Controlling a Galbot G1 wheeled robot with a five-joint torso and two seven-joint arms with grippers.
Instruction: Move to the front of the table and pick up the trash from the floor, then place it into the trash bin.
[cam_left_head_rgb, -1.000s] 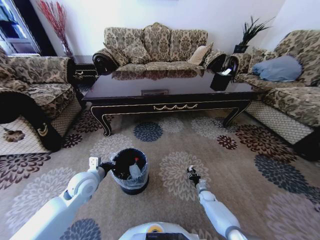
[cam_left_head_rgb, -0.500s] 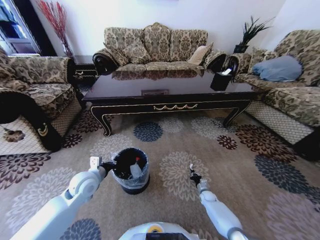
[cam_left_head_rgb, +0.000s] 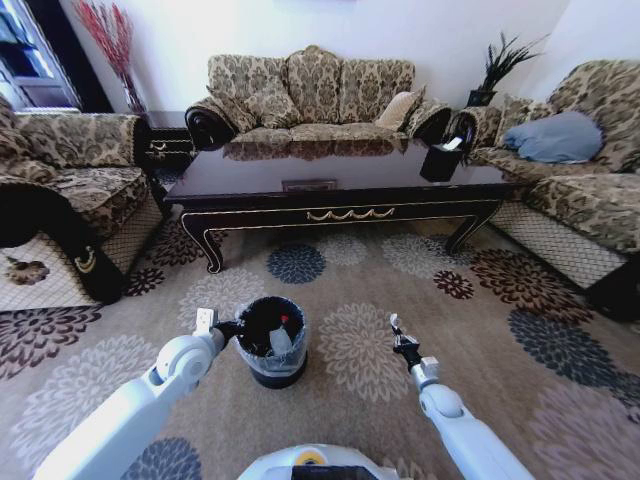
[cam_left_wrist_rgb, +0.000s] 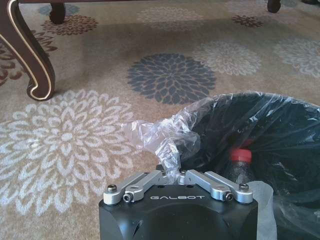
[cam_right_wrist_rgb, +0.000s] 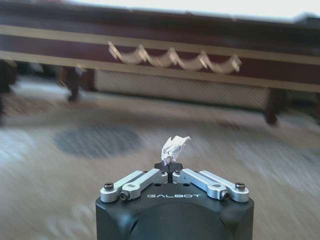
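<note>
The black trash bin (cam_left_head_rgb: 272, 342) stands on the flowered floor (cam_left_head_rgb: 500, 330) before the long dark table (cam_left_head_rgb: 330, 172). My left gripper (cam_left_head_rgb: 236, 327) is shut on the bin's thin plastic liner (cam_left_wrist_rgb: 162, 137) at the rim, seen close in the left wrist view (cam_left_wrist_rgb: 173, 174). A clear bottle with a red cap (cam_left_wrist_rgb: 241, 156) lies inside the bin (cam_left_wrist_rgb: 270, 130). To the bin's right, above the carpet, my right gripper (cam_left_head_rgb: 400, 340) is shut on a white crumpled paper scrap (cam_right_wrist_rgb: 174, 145), which sticks up from the closed fingertips (cam_right_wrist_rgb: 171, 169). The table's gold-trimmed apron (cam_right_wrist_rgb: 172, 56) lies ahead of it.
Patterned sofas stand left (cam_left_head_rgb: 60, 190), behind (cam_left_head_rgb: 315, 95) and right (cam_left_head_rgb: 580, 170) of the table. A black tissue box (cam_left_head_rgb: 441, 160) sits on the tabletop. A curved table leg (cam_left_wrist_rgb: 27, 60) is close to the bin. Open carpet lies between my arms.
The bin has shifted slightly right with my left gripper holding its liner. My right gripper, still holding the paper scrap, has moved right.
</note>
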